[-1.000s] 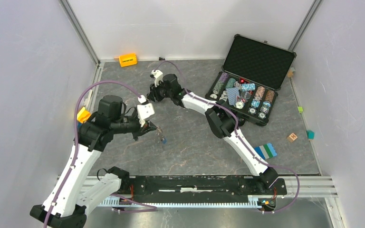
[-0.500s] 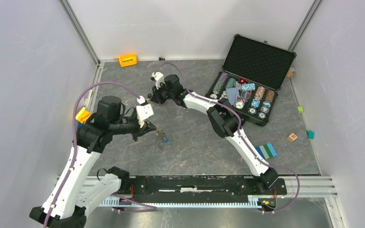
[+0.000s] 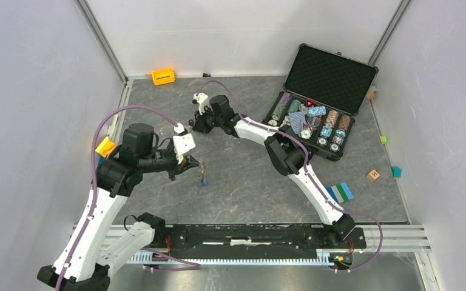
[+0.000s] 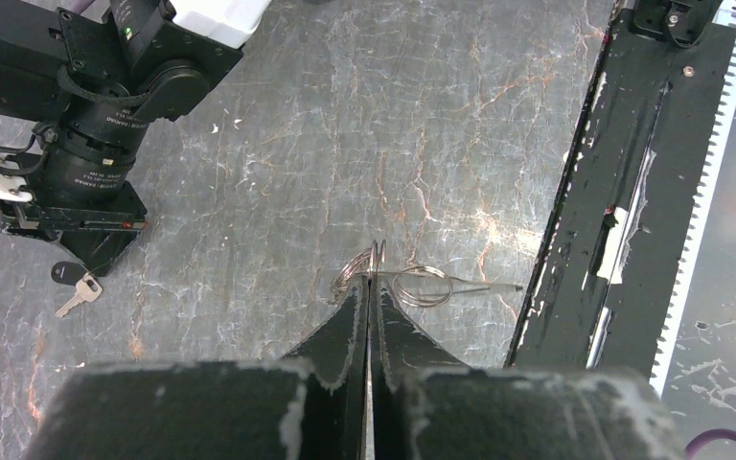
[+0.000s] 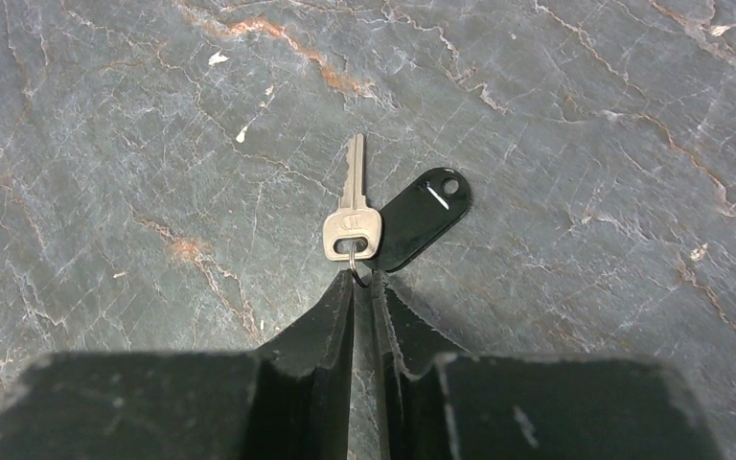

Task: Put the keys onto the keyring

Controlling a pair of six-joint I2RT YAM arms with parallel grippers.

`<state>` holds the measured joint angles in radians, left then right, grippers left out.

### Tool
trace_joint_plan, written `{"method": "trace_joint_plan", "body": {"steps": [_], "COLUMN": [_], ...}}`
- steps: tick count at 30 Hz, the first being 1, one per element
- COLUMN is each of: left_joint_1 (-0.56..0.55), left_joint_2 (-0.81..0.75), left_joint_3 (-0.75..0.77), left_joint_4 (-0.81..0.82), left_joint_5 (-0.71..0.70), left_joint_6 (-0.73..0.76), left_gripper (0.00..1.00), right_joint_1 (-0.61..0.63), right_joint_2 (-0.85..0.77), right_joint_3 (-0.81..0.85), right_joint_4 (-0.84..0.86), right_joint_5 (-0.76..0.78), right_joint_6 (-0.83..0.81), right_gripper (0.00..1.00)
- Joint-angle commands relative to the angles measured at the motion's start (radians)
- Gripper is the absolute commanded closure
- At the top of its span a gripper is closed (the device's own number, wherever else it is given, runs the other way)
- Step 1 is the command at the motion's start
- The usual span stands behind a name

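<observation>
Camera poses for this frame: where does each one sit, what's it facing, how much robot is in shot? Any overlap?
Top external: above and behind the bases, looking down at the table; both arms show whole.
Left wrist: on the left arm, looking along the left claw, shut on the wire keyring, to the table; the right arm's wrist shows too.
Right wrist: looking past the right claw, shut on a silver key by its ring, black tag beside it.
Shared: both wrist views show that key.

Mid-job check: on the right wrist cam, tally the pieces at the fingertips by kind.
Silver key: 1
Black tag: 1
Small ring through the key's hole: 1
Total: 3
</observation>
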<state>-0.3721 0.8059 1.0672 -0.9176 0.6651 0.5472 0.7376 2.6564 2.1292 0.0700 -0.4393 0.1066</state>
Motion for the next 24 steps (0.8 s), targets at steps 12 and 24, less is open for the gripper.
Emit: {"method": "trace_joint_plan", "body": {"steps": [12,24], "left_joint_1": [0.004,0.005], "left_joint_2": [-0.007,-0.004], "left_joint_3": [0.024,0.022], "left_joint_4": [0.026,0.026], "left_joint_5": [0.047,0.057], "left_joint_6": [-0.017,-0.016], "left_gripper": [0.98,0.98], "right_joint_1": [-0.001,-0.001], "right_joint_2": [-0.015,-0.003], "right_joint_3": [0.055,0.08], "right_joint_4": [-0.016,-0.017], "right_joint_5": [0.025,0.037], "right_joint_6": [-0.026,-0.012], "right_gripper": [0.78,0.83]}}
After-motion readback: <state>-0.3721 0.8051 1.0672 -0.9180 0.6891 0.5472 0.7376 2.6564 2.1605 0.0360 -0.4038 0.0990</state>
